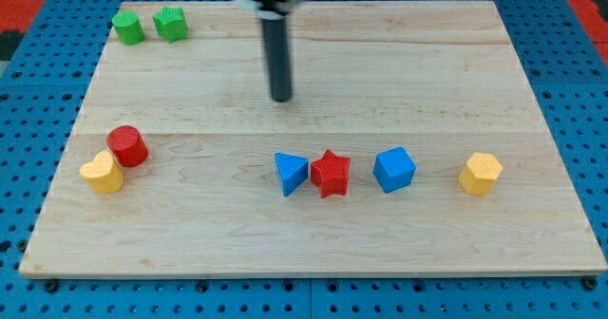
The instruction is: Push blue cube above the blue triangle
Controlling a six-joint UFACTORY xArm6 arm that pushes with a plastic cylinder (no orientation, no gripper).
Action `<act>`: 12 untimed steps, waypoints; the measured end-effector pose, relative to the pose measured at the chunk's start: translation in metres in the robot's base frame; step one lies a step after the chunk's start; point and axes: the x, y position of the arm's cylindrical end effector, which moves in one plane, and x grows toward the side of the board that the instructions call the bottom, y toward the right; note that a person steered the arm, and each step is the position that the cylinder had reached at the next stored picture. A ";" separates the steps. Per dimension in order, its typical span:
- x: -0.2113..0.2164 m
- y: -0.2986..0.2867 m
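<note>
- Eight blocks sit on the wooden desk (532, 234); starting at the view's left, a green cylinder (127, 28) and a green star-like block (171, 23) keep to the top corner, while a yellow block (102, 173) touches a red cylinder (126, 146) lower down, all well clear of the job
- Left of centre in the lower row is the blue triangle (291, 173), touching or nearly touching the red star (331, 173) on its right
- Above the triangle, well apart from it, my tip (281, 98) rests on bare wood, touching no block; no pincer exists on this rod, so nothing is held
- Next comes the blue cube (394, 169), just beside the star, which blocks a straight push leftward
- Judged best: bring my tip round to the cube's bottom edge, push it toward the view's top until clear of the star, then shift to its right face and slide it left to stop over the triangle
- Keep each push centred on a face, since an off-centre shove would likely spin the cube
- Farthest right, the yellow hexagonal block (480, 174) should stay out of the way
</note>
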 end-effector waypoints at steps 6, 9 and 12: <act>-0.011 0.118; -0.039 0.128; -0.048 0.151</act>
